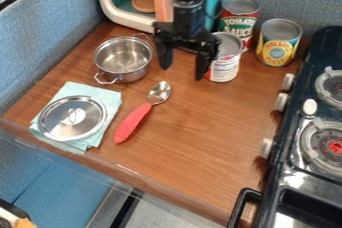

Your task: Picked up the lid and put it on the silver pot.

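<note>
My gripper (182, 69) hangs over the back part of the counter, its two fingers spread apart with nothing between them. Just left of it stands the silver pot (125, 57), uncovered, with a small handle on each of two sides. The silver lid (60, 117) lies on a folded light-blue cloth (97, 138) at the counter's front left, well away from the gripper toward the front left.
A red-handled spoon (135, 121) lies right of the cloth. Behind the gripper's right finger is a white-labelled can (224, 65), with a tomato sauce can (240, 13) and a yellow-labelled can (279, 42) behind. The stove (304, 144) borders the right side.
</note>
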Robot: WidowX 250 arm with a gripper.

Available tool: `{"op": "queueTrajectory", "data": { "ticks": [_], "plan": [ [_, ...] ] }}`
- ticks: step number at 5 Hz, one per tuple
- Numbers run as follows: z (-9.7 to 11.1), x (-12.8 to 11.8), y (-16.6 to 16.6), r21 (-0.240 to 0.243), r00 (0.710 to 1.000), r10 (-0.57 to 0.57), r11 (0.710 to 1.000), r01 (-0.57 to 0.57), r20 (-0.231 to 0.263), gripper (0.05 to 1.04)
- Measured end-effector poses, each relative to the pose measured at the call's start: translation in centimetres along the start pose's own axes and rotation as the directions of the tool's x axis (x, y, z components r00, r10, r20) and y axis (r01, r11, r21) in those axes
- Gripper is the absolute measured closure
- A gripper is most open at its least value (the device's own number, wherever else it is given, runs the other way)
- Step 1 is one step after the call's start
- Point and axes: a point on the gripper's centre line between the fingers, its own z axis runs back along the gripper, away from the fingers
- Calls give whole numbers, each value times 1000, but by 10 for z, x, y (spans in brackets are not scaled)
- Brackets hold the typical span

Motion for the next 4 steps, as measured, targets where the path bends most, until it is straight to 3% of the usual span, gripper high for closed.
{"op": "queueTrajectory", "data": {
  "ticks": [1, 2, 3, 4],
  "plan": [
    [10, -20, 22, -7, 999, 43, 999, -43, 28, 84],
    [9, -47, 47, -8, 998, 60, 998, -60, 14, 83],
    [14, -70, 81, 21, 999, 24, 999, -25, 32, 84],
    [9, -88, 116, -13, 997, -12, 1000, 13, 73, 84]
  ]
}}
